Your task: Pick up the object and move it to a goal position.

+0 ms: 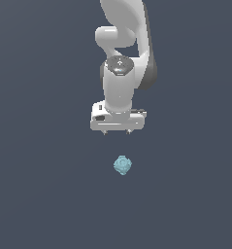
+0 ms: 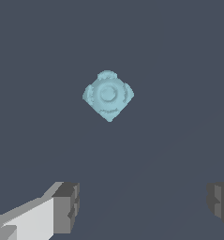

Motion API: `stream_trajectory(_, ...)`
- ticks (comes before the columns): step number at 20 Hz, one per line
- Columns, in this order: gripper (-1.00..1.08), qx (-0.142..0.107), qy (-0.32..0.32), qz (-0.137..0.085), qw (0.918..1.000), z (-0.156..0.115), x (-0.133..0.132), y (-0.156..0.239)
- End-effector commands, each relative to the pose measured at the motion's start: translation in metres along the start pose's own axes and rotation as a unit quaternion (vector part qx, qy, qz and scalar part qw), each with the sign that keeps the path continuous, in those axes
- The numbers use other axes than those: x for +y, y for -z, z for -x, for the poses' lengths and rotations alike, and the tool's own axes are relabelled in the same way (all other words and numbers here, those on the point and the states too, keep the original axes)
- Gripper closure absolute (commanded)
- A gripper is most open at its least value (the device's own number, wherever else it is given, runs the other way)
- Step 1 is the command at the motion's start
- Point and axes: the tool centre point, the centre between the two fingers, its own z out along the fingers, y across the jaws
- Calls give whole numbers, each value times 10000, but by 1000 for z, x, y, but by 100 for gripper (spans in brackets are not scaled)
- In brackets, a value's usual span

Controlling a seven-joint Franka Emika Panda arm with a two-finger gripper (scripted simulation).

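The object (image 1: 123,165) is a small, bumpy, pale cyan-blue lump lying on the dark grey floor. In the wrist view the object (image 2: 108,95) shows a round raised centre and sits ahead of the fingers, not between them. My white gripper (image 1: 117,132) hangs above the floor, a short way behind the object in the exterior view. It is open: the two grey fingertips (image 2: 66,207) stand far apart in the wrist view, with only bare floor between them. The gripper (image 2: 142,205) holds nothing.
The white arm (image 1: 122,44) reaches down from the upper part of the exterior view. Plain dark grey floor (image 1: 40,194) surrounds the object on all sides.
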Motion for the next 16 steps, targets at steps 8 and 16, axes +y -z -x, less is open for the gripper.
stream_trajectory(8, -92, -75, 266, 49, 9996, 2, -9, -1)
stream_trajectory(16, -92, -86, 294, 56, 9995, 2, -11, -2)
